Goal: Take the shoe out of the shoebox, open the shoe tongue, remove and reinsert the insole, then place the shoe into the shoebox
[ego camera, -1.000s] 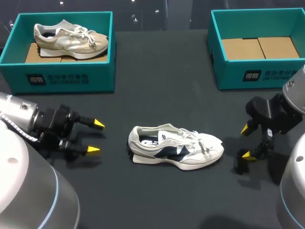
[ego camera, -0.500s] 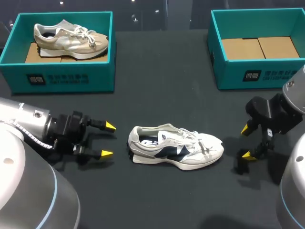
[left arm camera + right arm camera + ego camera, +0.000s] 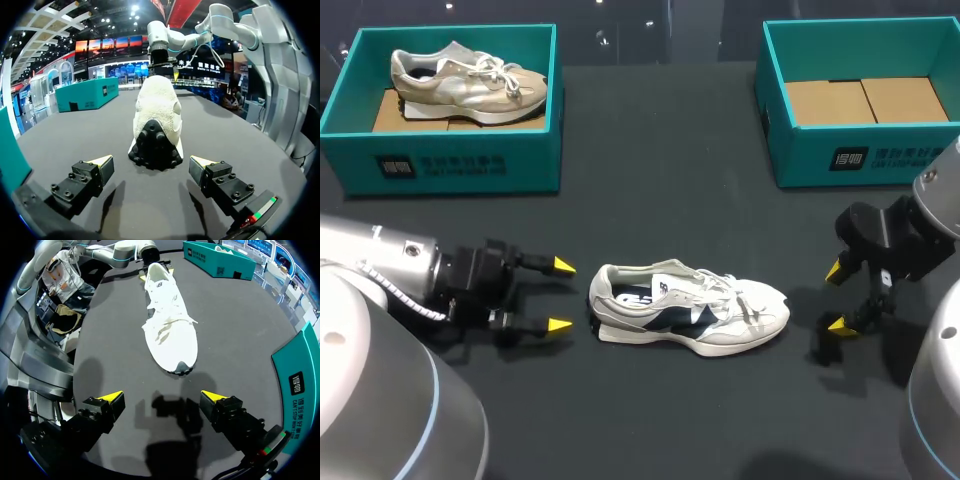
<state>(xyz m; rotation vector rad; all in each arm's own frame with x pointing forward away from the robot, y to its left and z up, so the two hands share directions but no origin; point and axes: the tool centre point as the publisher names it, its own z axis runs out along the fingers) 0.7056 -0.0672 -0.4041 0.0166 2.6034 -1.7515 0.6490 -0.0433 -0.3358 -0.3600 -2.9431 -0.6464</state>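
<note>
From above, the white-and-navy shoe (image 3: 690,308) lies on its sole in the middle of the bench (image 3: 660,200), heel toward my left arm and toe toward my right. The left fingers (image 3: 563,266) are spread wide, just beside the heel and gripping nothing. The right fingers (image 3: 838,324) are likewise released, near the toe but apart from it. One teal shoebox (image 3: 860,165) at the far right stands empty; another shoebox (image 3: 450,165) at the far left holds a beige shoe (image 3: 470,78).

At the left wrist, the shoe's heel (image 3: 156,130) sits just ahead of the parted left fingers (image 3: 100,166), centred on the gap but not touched.

At the right wrist, the toe (image 3: 172,345) points at the gap between the open right fingers (image 3: 112,401), with bare bench between them.

Judging by this, only the first step is done: the shoe is out. The laces look drawn and the tongue down, so opening it, handling the insole and reboxing all remain.
</note>
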